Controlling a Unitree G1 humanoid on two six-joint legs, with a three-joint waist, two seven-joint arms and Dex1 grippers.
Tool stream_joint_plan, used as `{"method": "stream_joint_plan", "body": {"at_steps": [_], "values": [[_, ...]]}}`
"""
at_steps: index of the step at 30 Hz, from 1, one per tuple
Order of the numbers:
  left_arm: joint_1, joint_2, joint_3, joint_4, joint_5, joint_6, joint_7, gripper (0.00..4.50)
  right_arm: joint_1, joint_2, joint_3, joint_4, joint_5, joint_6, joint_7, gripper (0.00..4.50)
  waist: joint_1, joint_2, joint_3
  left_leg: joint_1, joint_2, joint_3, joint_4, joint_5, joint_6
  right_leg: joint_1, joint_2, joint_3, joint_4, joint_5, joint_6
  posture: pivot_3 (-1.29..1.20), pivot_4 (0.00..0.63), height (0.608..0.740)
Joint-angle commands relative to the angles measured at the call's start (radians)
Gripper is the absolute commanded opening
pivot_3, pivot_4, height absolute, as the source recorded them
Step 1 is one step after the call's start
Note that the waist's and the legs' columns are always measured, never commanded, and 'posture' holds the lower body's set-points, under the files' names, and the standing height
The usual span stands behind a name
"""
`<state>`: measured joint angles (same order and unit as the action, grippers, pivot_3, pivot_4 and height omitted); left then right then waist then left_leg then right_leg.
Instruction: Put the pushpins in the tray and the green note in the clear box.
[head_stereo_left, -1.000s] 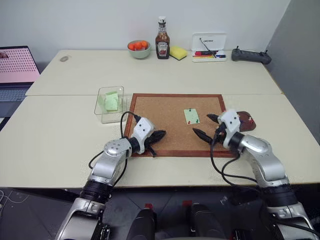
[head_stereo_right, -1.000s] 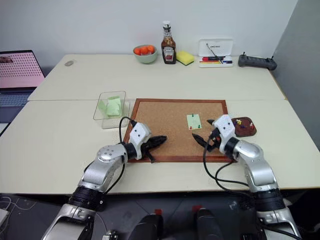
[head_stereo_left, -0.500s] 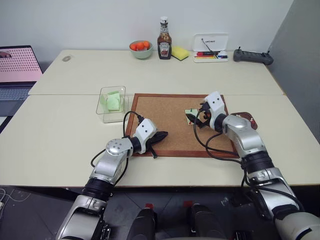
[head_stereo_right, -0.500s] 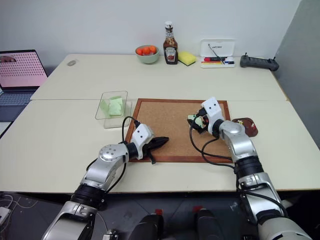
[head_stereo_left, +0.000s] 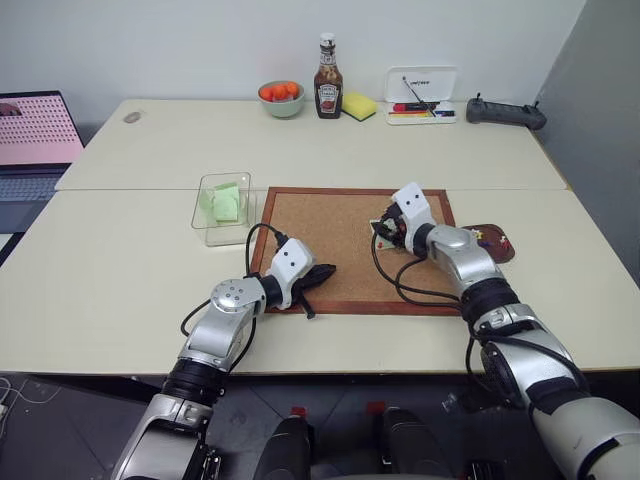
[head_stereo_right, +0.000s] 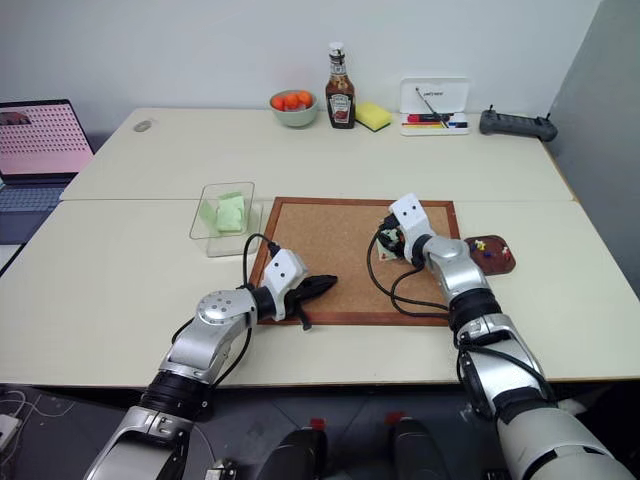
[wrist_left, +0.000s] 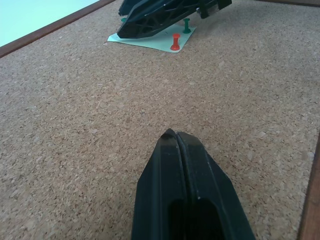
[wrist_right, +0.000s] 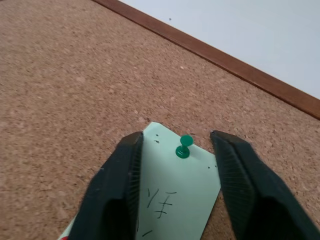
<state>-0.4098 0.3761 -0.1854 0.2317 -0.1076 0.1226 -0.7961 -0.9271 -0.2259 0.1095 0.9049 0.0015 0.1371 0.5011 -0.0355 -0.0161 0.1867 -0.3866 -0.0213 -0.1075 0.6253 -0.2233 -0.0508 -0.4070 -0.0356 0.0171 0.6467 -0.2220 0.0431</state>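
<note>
A pale green note (wrist_right: 175, 200) lies on the corkboard (head_stereo_left: 340, 250), pinned by two green pushpins (wrist_right: 185, 146) and a red pushpin (wrist_left: 175, 42). My right gripper (wrist_right: 176, 136) hangs over the note, open, one finger on each side of one green pushpin and not touching it. The dark reddish tray (head_stereo_right: 492, 250) sits just right of the board with several coloured pins in it. The clear box (head_stereo_left: 215, 235) stands left of the board and holds green slips (head_stereo_left: 225, 203). My left gripper (wrist_left: 175, 135) is shut and empty, low over the board's front left part.
A laptop (head_stereo_left: 35, 140) is at the far left. Along the back stand a bowl of oranges (head_stereo_left: 279, 97), a sauce bottle (head_stereo_left: 327, 78), a yellow sponge (head_stereo_left: 357, 104), a white tray of markers (head_stereo_left: 420, 95) and a black controller (head_stereo_left: 503, 112).
My right arm has reached forward and left from the board's front right corner to the note, and its jaws have narrowed around one green pushpin. The left arm has stayed still.
</note>
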Motion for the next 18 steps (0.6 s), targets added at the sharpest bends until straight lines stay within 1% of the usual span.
{"method": "stream_joint_plan", "body": {"at_steps": [1,7,13,18], "values": [[0.027,0.002,-0.016,-0.013,0.012,0.01,-0.008,0.0,-0.05,0.005,-0.021,0.035,-0.007,-0.05,-0.015,1.26,0.0,0.0,0.0,0.0,0.0,0.0,0.0,0.0,0.0,0.0,0.0,0.0,0.0,0.0,0.0,0.0,0.15,0.74],[0.031,0.005,-0.015,-0.017,0.016,0.012,-0.01,0.0,-0.063,0.007,-0.03,0.049,-0.009,-0.065,-0.01,0.03,-0.004,0.0,0.0,0.0,0.0,0.0,0.0,0.0,0.0,0.0,0.0,0.0,0.0,0.0,0.0,0.0,0.15,0.74],[0.036,0.008,-0.019,-0.021,0.021,0.014,-0.017,0.0,-0.062,0.002,-0.042,0.014,0.003,-0.065,0.001,0.01,-0.005,0.0,0.0,0.0,0.0,0.0,0.0,0.0,0.0,0.0,0.0,0.0,0.0,0.0,0.0,0.0,0.15,0.74],[0.04,0.006,-0.025,-0.019,0.026,0.016,-0.017,0.0,-0.046,0.0,-0.058,-0.054,0.027,-0.055,0.015,0.01,-0.006,0.0,0.0,0.0,0.0,0.0,0.0,0.0,0.0,0.0,0.0,0.0,0.0,0.0,0.0,0.0,0.15,0.74]]}}
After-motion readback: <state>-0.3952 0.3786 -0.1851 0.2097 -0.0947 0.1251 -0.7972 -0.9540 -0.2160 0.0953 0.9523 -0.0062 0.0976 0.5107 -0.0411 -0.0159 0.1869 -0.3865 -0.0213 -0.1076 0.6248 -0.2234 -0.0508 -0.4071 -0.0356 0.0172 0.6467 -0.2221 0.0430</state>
